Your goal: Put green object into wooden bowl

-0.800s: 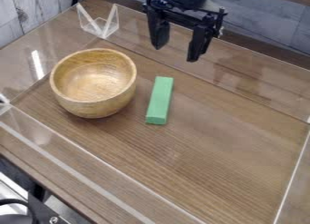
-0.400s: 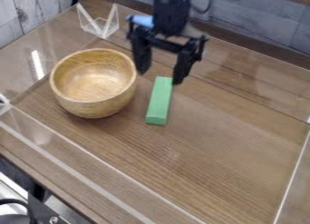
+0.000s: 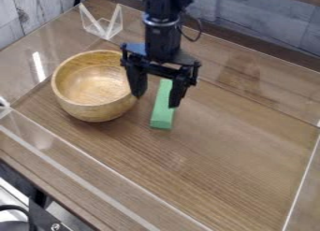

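At frame centre, the gripper (image 3: 159,88) hangs with jaws spread over the green object (image 3: 164,114), hiding its upper end; wooden bowl (image 3: 95,84) lies left, empty.

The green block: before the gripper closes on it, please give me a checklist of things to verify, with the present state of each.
1. Gripper is open: ok, its jaws stand wide apart.
2. Gripper is over the small flat bright green rectangular block: ok, the fingers straddle its far end.
3. Block lies flat on the wooden table: ok.
4. Block is apart from the round light-tan wooden bowl: ok, a gap shows.
5. Bowl is empty and upright: ok.
6. Fingertips are low enough to grip: cannot tell from this single view.
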{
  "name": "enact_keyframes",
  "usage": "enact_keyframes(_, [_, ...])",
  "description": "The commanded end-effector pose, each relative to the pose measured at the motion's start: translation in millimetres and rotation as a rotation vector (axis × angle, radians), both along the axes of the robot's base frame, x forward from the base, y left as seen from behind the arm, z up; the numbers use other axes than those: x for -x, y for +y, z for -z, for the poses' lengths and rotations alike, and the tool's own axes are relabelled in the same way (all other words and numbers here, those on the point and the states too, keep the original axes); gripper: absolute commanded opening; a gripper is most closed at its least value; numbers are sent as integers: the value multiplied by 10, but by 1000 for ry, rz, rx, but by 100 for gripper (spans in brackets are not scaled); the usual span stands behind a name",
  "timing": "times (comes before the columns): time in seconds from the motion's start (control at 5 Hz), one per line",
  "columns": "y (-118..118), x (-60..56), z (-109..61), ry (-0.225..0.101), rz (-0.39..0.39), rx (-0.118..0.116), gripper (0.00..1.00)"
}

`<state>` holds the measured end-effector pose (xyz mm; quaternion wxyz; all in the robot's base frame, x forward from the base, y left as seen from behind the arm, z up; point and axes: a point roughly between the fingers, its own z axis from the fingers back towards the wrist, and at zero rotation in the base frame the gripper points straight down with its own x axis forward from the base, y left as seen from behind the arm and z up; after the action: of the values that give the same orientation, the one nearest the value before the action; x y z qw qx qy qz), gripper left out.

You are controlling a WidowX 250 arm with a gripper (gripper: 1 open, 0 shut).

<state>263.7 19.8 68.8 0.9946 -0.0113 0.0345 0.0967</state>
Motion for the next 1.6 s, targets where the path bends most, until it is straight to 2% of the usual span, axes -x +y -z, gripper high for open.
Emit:
enact_keyframes(0.0, [-10, -71, 87, -49, -69, 5, 100])
enact_keyframes(0.2, [-49, -89, 249, -62, -123, 9, 100])
enact_keyframes(0.4, [10, -96, 408, -73, -168, 4, 100])
enact_keyframes(0.6, [69, -101, 472, -79, -209, 4, 0])
enact_keyframes(1.0, [195, -137, 382, -86, -187, 18, 0])
enact_keyframes(1.2, [228, -178, 289, -99, -203, 28, 0])
enact_keyframes(1.4, [210, -218, 220, -104, -208, 46, 0])
